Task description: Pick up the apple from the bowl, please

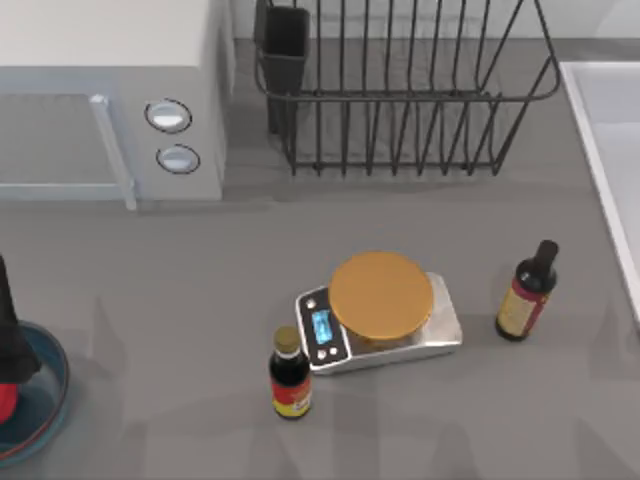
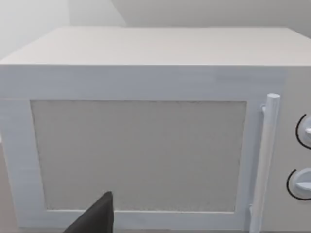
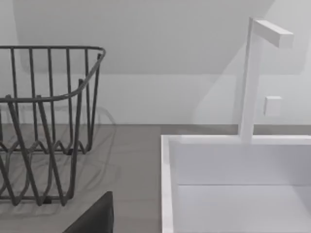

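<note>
Seemingly touching apple (image 1: pixel 6 400): neither hand.

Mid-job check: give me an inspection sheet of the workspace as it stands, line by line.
Surface: grey table, no spills seen.
Job's things: blue bowl at the table's left edge; red apple shows at the bowl, beside the dark left arm.
Clutter: kitchen scale with orange-brown disc near centre; sauce bottle in front of it, a second bottle to its right, both upright.
Grippers: left gripper over the bowl by the apple; a dark finger tip shows in the left wrist view. Right finger tip shows in the right wrist view, facing the sink.
Cables: nothing seen.
Surroundings: microwave back left, door shut; wire dish rack behind centre; white sink at right.
</note>
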